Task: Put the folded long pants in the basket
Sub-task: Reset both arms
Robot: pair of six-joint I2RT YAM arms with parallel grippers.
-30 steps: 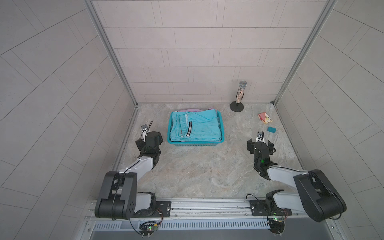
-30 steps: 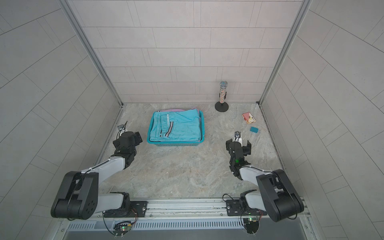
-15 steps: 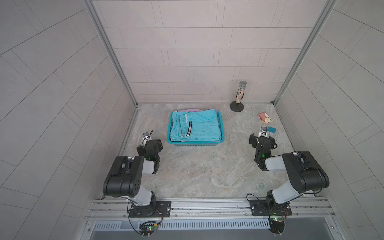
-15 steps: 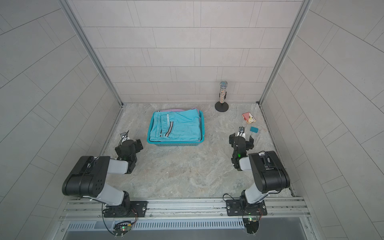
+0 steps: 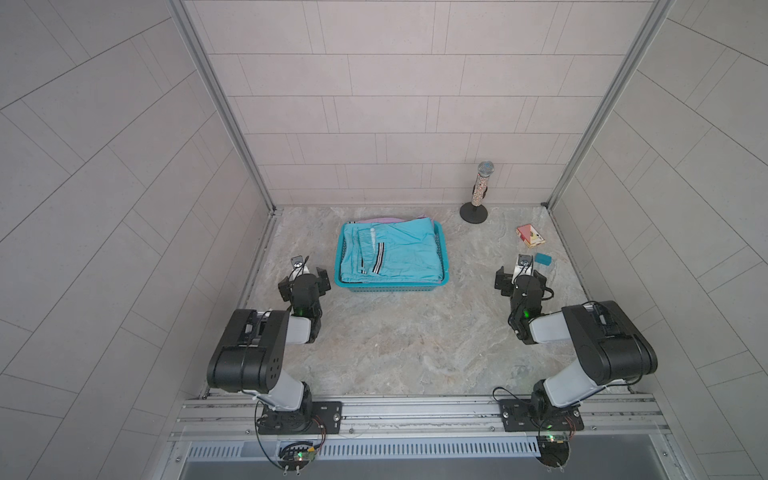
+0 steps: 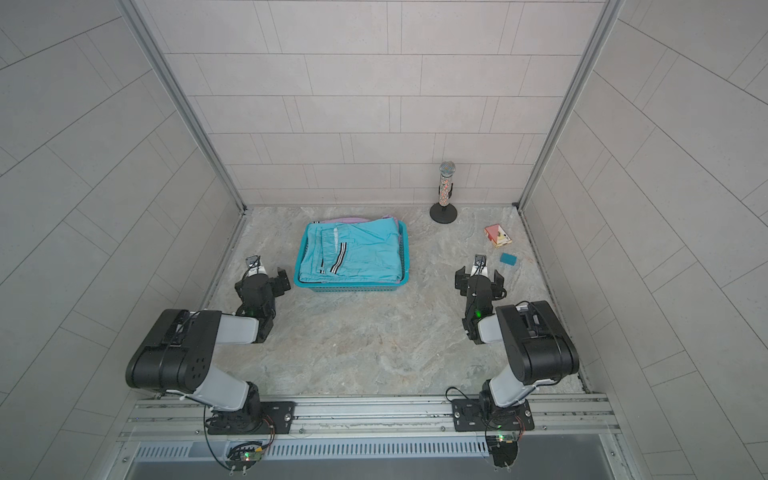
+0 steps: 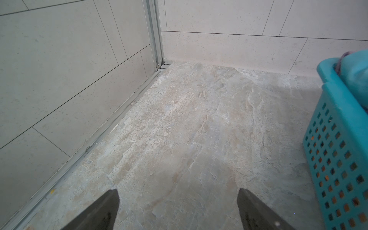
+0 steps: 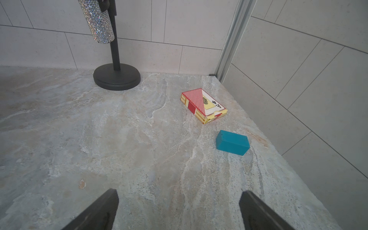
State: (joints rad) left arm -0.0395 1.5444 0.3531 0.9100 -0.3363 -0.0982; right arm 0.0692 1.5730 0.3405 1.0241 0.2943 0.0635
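The turquoise basket [image 5: 390,286] [image 6: 349,286] stands at the middle back of the floor in both top views. Folded long pants fill it: a turquoise pair with a striped band [image 5: 401,253] [image 6: 359,253] lies on top, and a lilac edge [image 5: 380,219] peeks out behind. Orange cloth shows through mesh holes of the basket [image 7: 338,155] in the left wrist view. My left gripper [image 5: 303,278] [image 7: 178,196] is open and empty over bare floor, just left of the basket. My right gripper [image 5: 520,277] [image 8: 179,196] is open and empty, well right of it.
A glittery microphone on a black stand [image 5: 473,214] [image 8: 116,76] is at the back right. A playing-card box [image 5: 530,236] [image 8: 203,105] and a small teal block [image 5: 542,259] [image 8: 232,142] lie just beyond the right gripper. Tiled walls enclose three sides.
Both arms have shifted, their elbows moving inward and away from the front rail. The grippers have stayed open in nearly the same spots. The basket and pants have not moved.
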